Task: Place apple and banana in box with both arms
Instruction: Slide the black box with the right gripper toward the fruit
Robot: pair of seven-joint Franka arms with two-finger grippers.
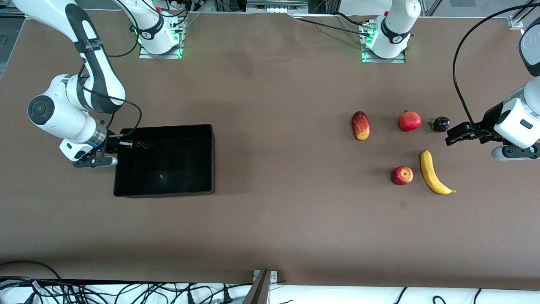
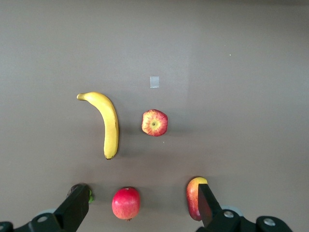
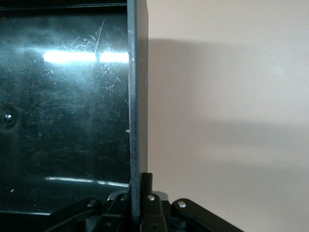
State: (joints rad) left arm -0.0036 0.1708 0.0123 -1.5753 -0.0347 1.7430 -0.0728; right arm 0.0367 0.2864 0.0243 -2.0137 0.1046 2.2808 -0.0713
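Two arms, one box, five fruits on the brown worktop (image 1: 270, 236), and so far nothing has gone in.

The box (image 1: 165, 160) sits empty toward the right arm's end. Right claw (image 1: 120, 144) is pinched shut on the box's wall, with the wall edge running straight down between its fingers in the right wrist view. Left claw (image 2: 140, 212) hangs wide open over the fruit cluster at the left arm's end, holding nothing.

Fruit count, all well apart from the box: one banana (image 1: 433, 173), one mango (image 1: 360, 125), one pomegranate (image 1: 410, 120), one apple (image 1: 402, 175) just beside the banana, and one small dark fruit (image 1: 440, 124).

So the whole job is probably still ahead: both the apple and the banana need picking up and carrying over.
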